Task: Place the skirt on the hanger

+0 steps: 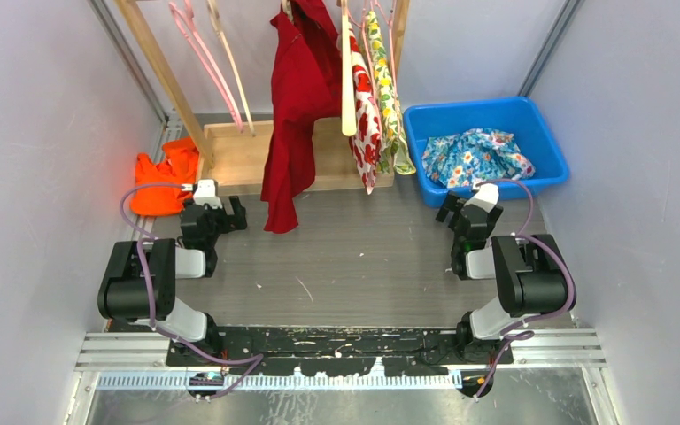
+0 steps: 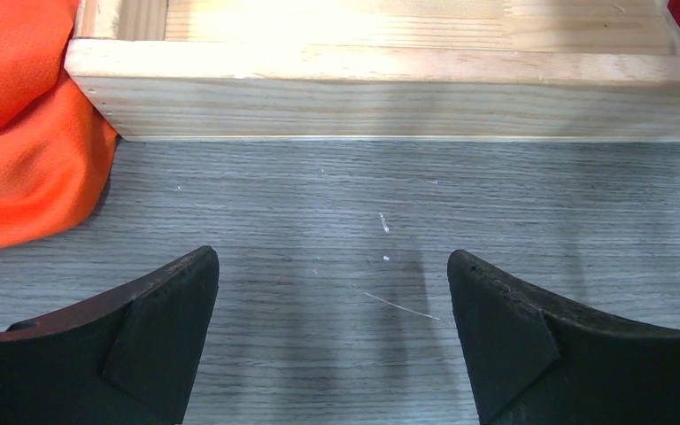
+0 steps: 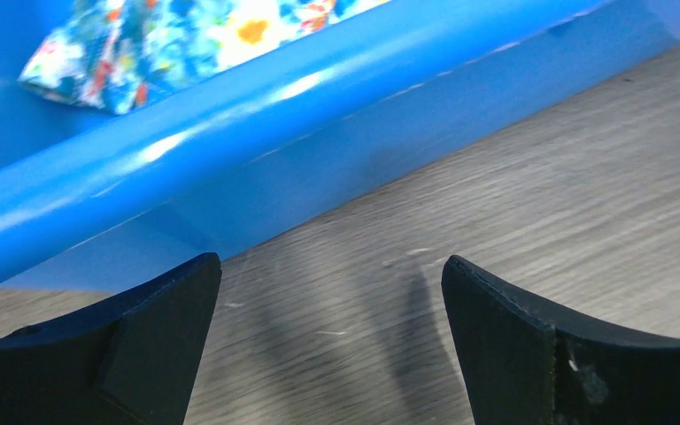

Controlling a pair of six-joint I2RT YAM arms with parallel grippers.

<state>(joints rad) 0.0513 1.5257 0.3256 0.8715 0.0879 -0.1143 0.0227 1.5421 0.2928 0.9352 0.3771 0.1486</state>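
Currently both arms sit low over the grey wood-grain worktop (image 1: pixel 354 257).

Left gripper (image 2: pixel 332 266): black fingers (image 2: pixel 159 336) spread wide apart with nothing between them, facing the pale wooden base frame of the clothes rack (image 2: pixel 390 97). A crumpled orange mesh garment (image 2: pixel 18 133) lies on the worktop, touching the frame's left corner.

Right gripper (image 3: pixel 332 266): fingers (image 3: pixel 513 345) likewise apart and holding nothing, just in front of the near wall of the blue plastic bin (image 3: pixel 230 124).

Task item: the blue floral-print skirt (image 1: pixel 478 155) lies bunched inside that bin.

On the rack: a bare pink hanger (image 1: pixel 208 66) at left; a dark red garment (image 1: pixel 297 97) hanging low in front of the base frame; then a light wooden hanger (image 1: pixel 348 88) beside a red-and-white floral piece (image 1: pixel 367 133) and a yellow-green floral piece (image 1: pixel 391 106).
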